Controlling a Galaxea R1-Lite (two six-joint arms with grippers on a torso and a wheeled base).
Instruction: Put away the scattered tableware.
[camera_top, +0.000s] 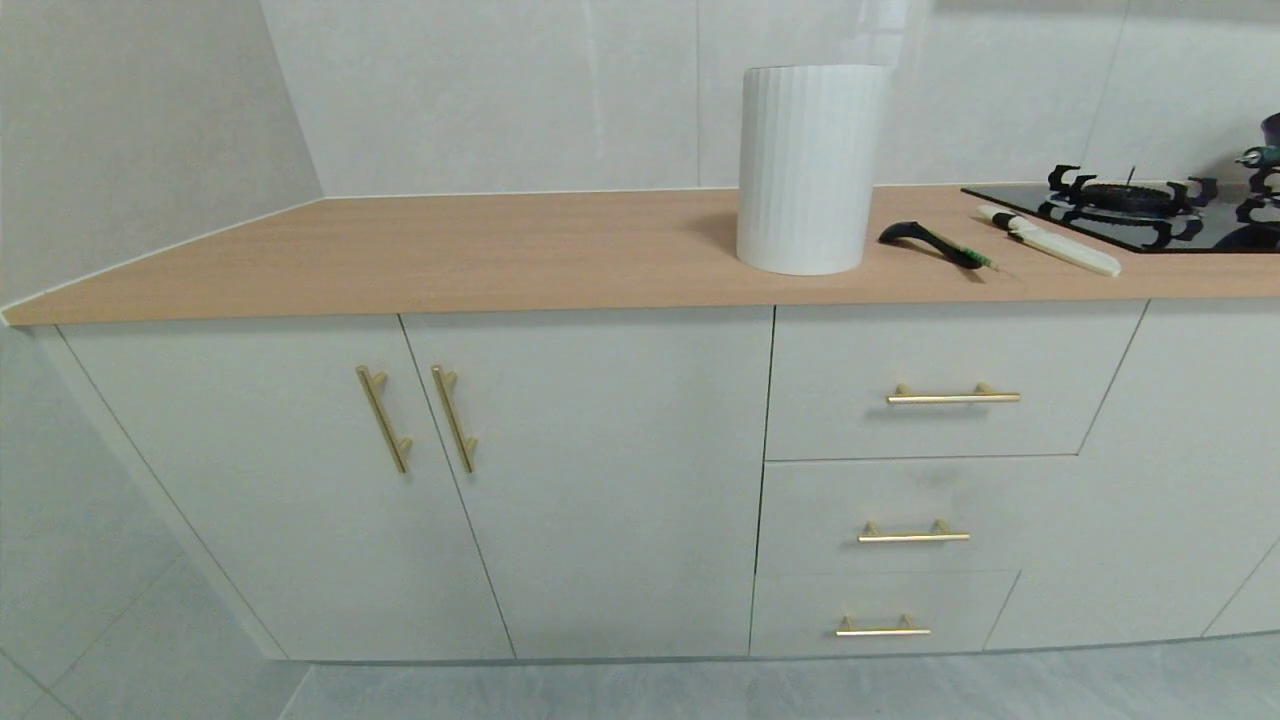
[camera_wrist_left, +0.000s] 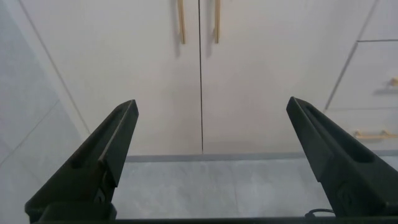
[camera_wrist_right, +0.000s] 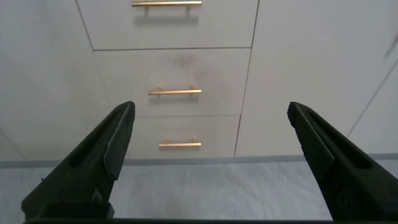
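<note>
On the wooden countertop stands a tall white ribbed container. To its right lie a black-handled utensil and a white utensil near the hob. My left gripper hangs low before the double cabinet doors, open, with nothing between its fingers. My right gripper is open too, low in front of the drawer stack, holding nothing.
A black gas hob sits at the counter's far right. Below are two cabinet doors with gold handles and three drawers. A wall closes off the left side; grey floor tiles lie beneath.
</note>
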